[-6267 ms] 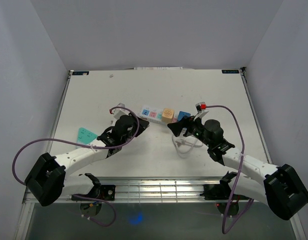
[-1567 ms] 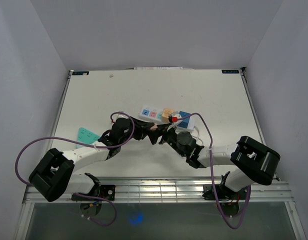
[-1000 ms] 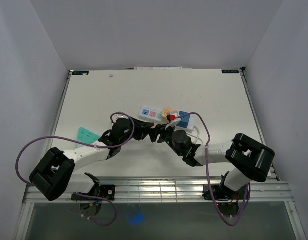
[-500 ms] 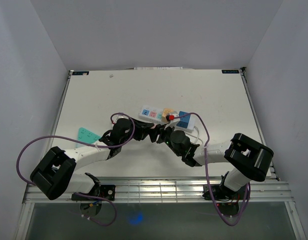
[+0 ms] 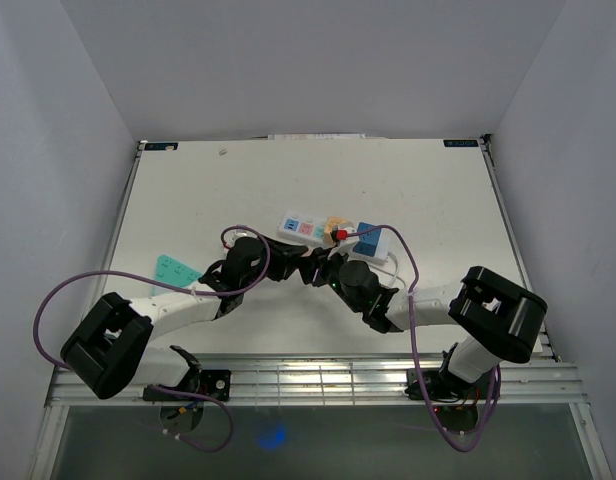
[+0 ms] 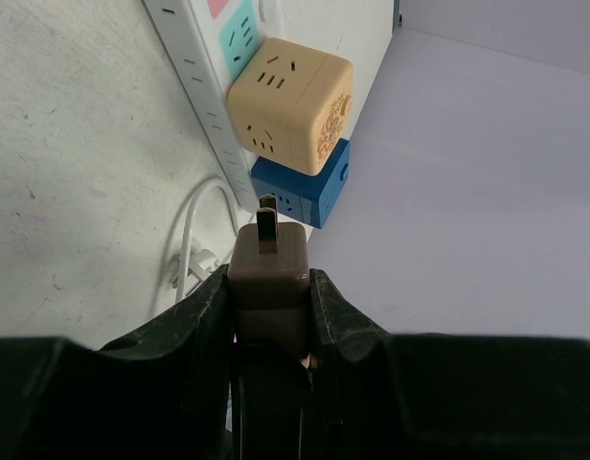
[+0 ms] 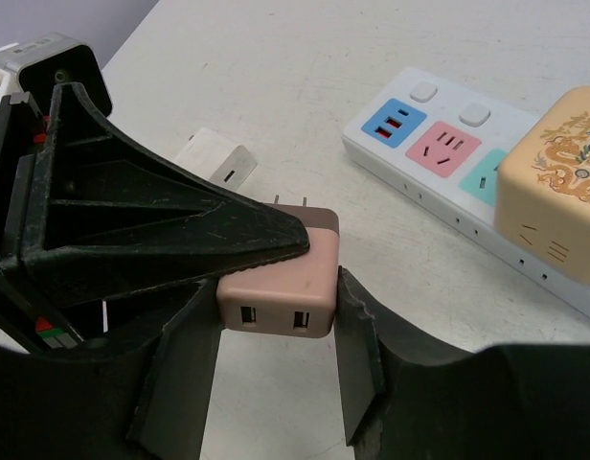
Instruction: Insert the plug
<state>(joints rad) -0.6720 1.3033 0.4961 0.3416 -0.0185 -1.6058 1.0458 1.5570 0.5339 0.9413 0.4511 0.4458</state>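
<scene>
Near the table's [image 5: 188, 190] left edge lies a teal card [image 5: 171, 268]. Right of it, over the middle of the table, the left claw [image 6: 268, 287] is clamped on the plug [image 6: 268, 257], a small pinkish-brown charger block held clear of the surface. Its two metal prongs point away from that wrist towards the tan cube adapter [image 6: 290, 103]. The right claw [image 7: 276, 299] meets it from the other end, where two USB ports face its camera. Its jaws stand narrow, one finger on each flank of the block and close against it, but whether they press or only bracket it I cannot tell. Behind the plug, closer to the far edge, the white power strip [image 7: 424, 144] runs left to right. Blue, pink and teal sockets are bare at its left end, the tan cube adapter is seated further along, and a blue cube adapter [image 6: 305, 190] sits beyond that at the right end, with a white cable [image 6: 192, 240] looping on the table near it.

The plug should be light and rigid, a hard plastic shell with smooth, slippery faces, so a light pinch could let it twist when the prongs meet the socket. The flat side faces, towards the rear, look the best hold: that leaves the prong end free and puts the push in line with the prongs, which are thin and would bend if driven in askew
</scene>
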